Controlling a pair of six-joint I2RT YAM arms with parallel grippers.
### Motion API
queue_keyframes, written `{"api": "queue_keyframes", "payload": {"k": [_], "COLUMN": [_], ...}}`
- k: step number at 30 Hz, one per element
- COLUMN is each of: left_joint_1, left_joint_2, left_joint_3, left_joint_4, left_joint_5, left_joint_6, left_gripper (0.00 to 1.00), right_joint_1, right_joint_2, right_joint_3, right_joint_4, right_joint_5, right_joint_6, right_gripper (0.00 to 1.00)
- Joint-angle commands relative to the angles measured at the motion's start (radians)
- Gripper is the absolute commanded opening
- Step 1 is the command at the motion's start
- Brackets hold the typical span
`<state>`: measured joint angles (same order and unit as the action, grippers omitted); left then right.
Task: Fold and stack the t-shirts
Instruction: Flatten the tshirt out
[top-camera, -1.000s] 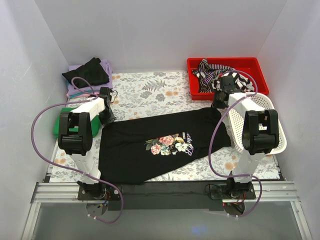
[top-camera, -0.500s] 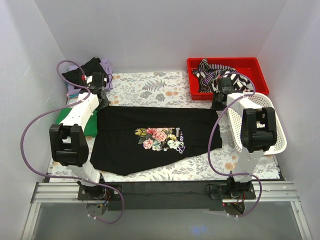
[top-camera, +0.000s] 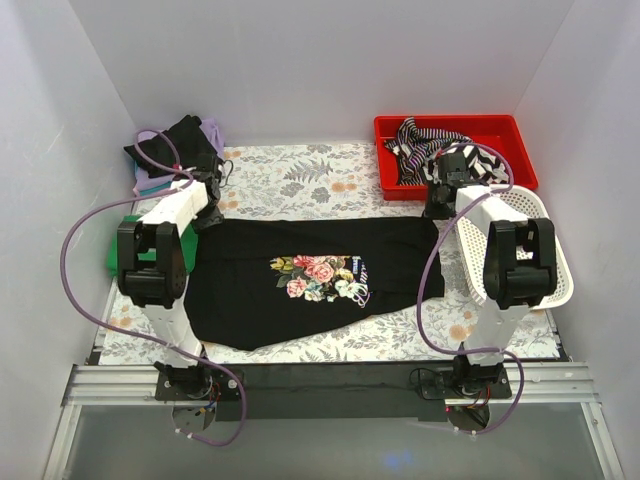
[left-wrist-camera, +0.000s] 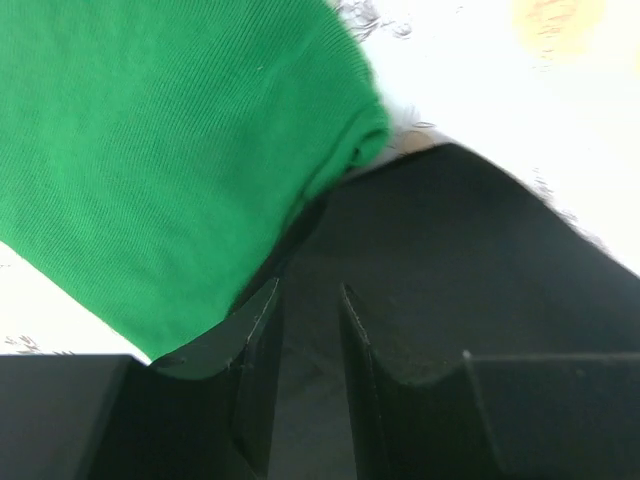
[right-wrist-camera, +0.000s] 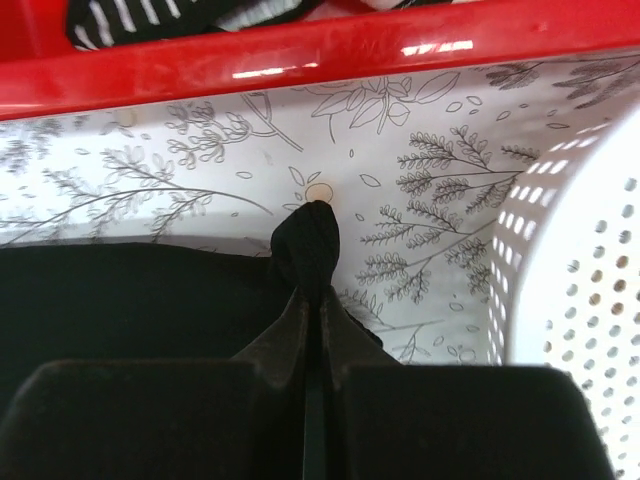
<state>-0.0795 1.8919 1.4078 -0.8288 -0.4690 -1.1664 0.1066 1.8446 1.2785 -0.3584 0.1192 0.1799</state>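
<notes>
One corner of the black t-shirt (top-camera: 250, 290) is mine. My right gripper (right-wrist-camera: 312, 285) is clamped on a bunched pinch of its upper-right corner, beside the red tray (top-camera: 455, 125). My left gripper (left-wrist-camera: 305, 320) stands slightly parted over the upper-left corner, next to the green t-shirt (left-wrist-camera: 170, 150), apparently letting go. The shirt lies mid-frame on the bench (top-camera: 300, 170), and I judge the spreading done. Next I release right and take an edge to fold. A second ago the shirt lay slanted; now its top edge runs straight.

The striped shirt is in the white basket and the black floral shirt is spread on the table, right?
No: the striped shirt lies in the red bin, not the white basket, as the top view shows. The black floral shirt is spread on the table.
</notes>
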Motion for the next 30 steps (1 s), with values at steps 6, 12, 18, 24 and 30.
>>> {"api": "queue_keyframes", "payload": {"k": [6, 12, 18, 24, 30], "left_joint_1": [-0.003, -0.046, -0.127, -0.239, -0.374], "left_joint_2": [-0.198, -0.307, -0.307, -0.232, -0.074], "left_joint_3": [-0.007, -0.144, -0.182, -0.179, -0.093], "left_joint_4": [0.011, 0.063, 0.063, 0.151, 0.192], "left_joint_5": [0.300, 0.547, 0.678, 0.857, 0.808], "left_joint_6": [0.048, 0.048, 0.045, 0.011, -0.029], "left_gripper": [0.24, 0.23, 0.23, 0.21, 0.20], "right_joint_1": [0.004, 0.011, 0.015, 0.142, 0.427], "right_joint_2": [-0.244, -0.412, -0.519, -0.554, -0.594], "right_joint_3": [-0.042, -0.156, -0.206, -0.301, -0.439], "right_joint_4": [-0.050, -0.063, -0.120, -0.160, -0.145], "right_joint_5": [-0.056, -0.007, -0.153, -0.286, -0.130], "right_joint_6": [-0.010, -0.007, 0.004, 0.007, 0.162], "right_gripper": [0.32, 0.56, 0.64, 0.61, 0.60]}}
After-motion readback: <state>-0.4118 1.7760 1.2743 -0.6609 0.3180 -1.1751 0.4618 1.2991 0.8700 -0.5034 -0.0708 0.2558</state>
